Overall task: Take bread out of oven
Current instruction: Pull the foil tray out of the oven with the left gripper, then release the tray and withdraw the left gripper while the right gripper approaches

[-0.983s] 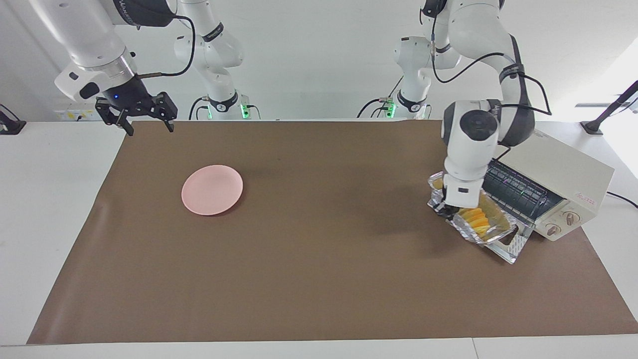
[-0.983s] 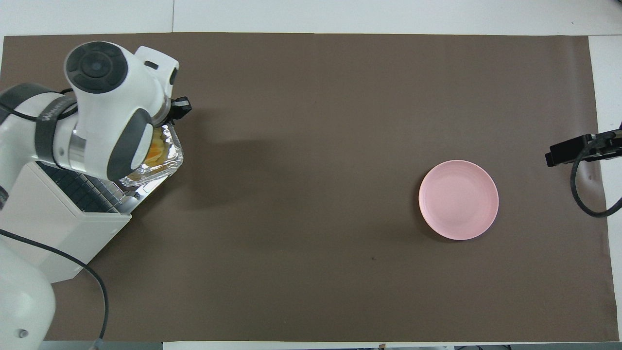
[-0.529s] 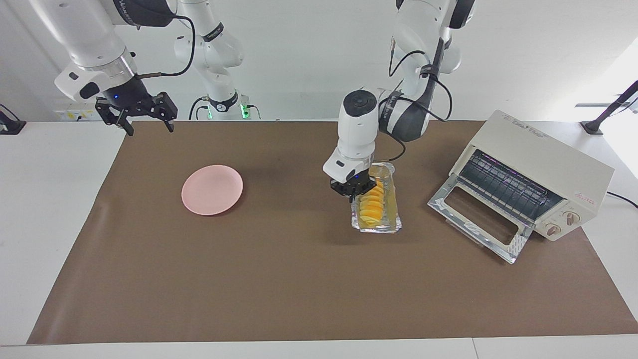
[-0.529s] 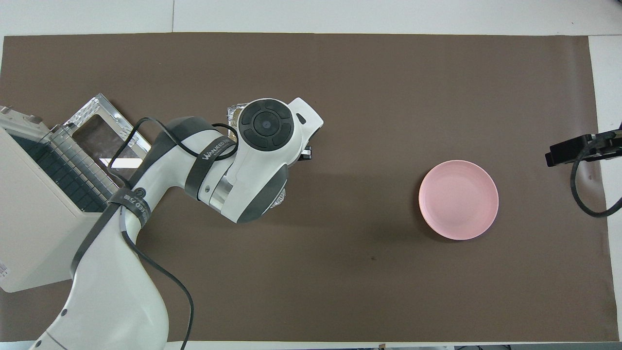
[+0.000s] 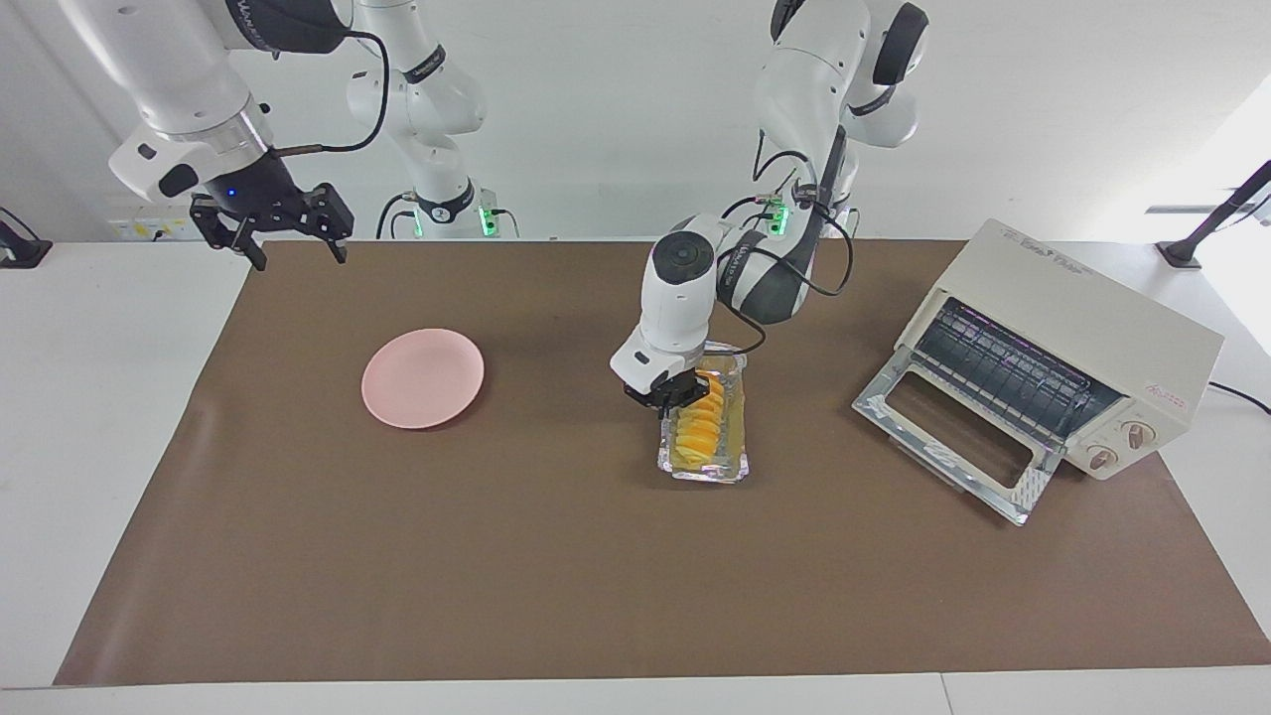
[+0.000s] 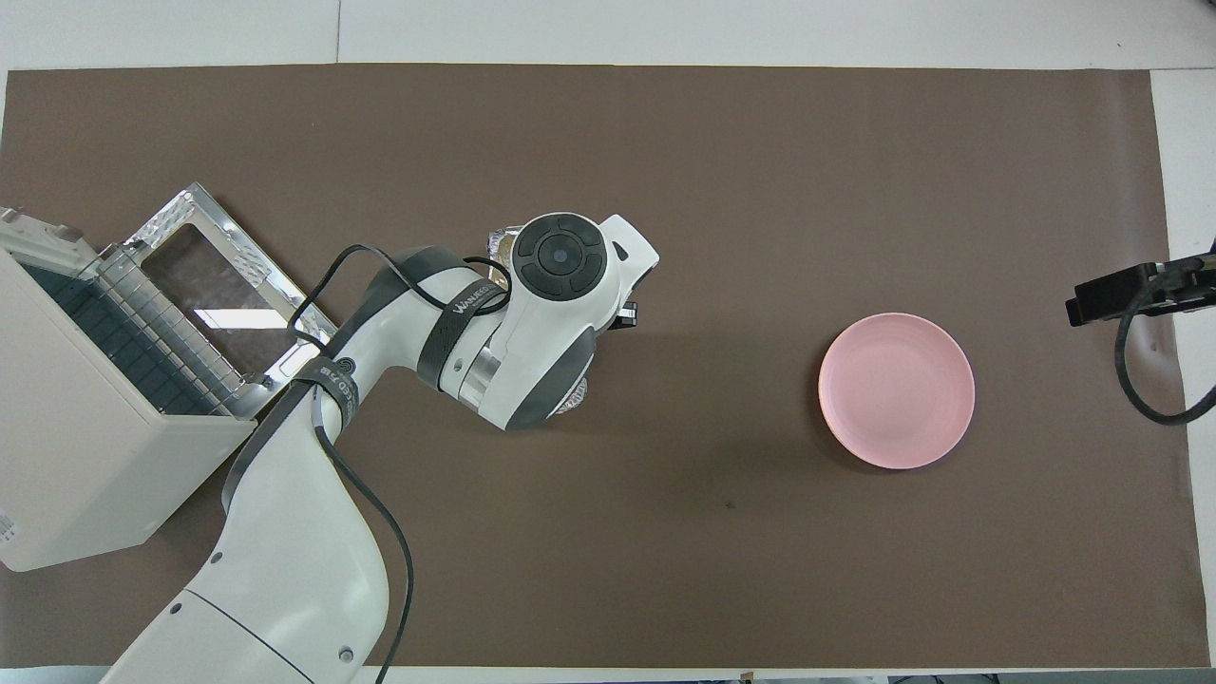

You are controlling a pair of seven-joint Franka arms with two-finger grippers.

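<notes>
Bread (image 5: pixel 701 418) sits in a crinkled foil tray (image 5: pixel 737 429) on the brown mat (image 5: pixel 596 556), roughly mid-table, and your left gripper (image 5: pixel 667 396) is down at the tray's rim on the side toward the pink plate (image 5: pixel 423 377). Its fingers look pinched together on the foil edge, right beside the loaf and not on the loaf itself. From overhead you see little of this: the left arm's wrist covers the tray, and only a foil corner (image 6: pixel 504 239) shows past it.

From that gripper, the oven (image 5: pixel 1077 343) stands well apart toward the left arm's end of the table. Its glass door (image 5: pixel 951 434) is dropped open onto the mat, and the wire rack (image 5: pixel 1013 375) shows inside with nothing on it. Two round knobs (image 5: pixel 1117 445) sit on the oven's front beside the door.

The pink plate lies well apart from the gripper toward the right arm's end of the table.

Your right gripper (image 5: pixel 291 248) waits in the air over the middle of the mat's edge at the right arm's end, fingers spread apart and holding nothing.
</notes>
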